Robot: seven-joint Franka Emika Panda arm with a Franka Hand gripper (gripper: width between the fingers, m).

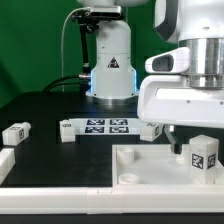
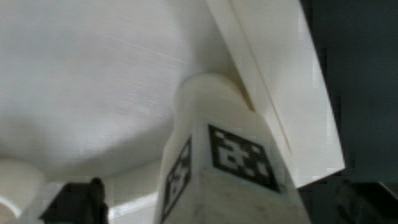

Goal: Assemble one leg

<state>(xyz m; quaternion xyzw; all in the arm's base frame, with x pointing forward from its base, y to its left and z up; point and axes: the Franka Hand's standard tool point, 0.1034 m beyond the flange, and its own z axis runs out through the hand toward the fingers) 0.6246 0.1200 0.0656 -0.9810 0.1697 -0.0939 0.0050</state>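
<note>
Surface: black matte table [image 1: 40, 110], green backdrop across the top of the exterior view, darker at upper left.

Left to right in the exterior view:
- far left edge, low: part of a white piece [image 1: 4, 165], cut off by the frame.
- left, mid-height: loose white block [image 1: 15, 132] with a tag on its face, lying on the table.
- centre-left: another small tagged block [image 1: 66, 130], touching or just beside the end of the marker board [image 1: 105, 126], a flat white bar with several black-and-white square tags.
- centre top: arm base [image 1: 110, 60], white, with a black warning triangle label and a blue light glow around its foot. Cable runs off its left side.
- bottom, spanning centre to right: large white tray piece [image 1: 120, 165] with raised rim and a round socket near its corner.
- right: arm wrist housing fills the upper right; gripper [image 1: 190, 140] under it.
- lower right: the leg [image 1: 204, 158], white block with a square tag facing the camera, standing upright over the tray piece.

Wrist view: leg [image 2: 222, 150] runs down the frame centre, tags on two faces, against the white tray surface. One dark fingertip [image 2: 75, 202] at lower left.

Gripper is fully open above the surface, not holding the leg.

No readable text anywhere; tags are pattern only.
</note>
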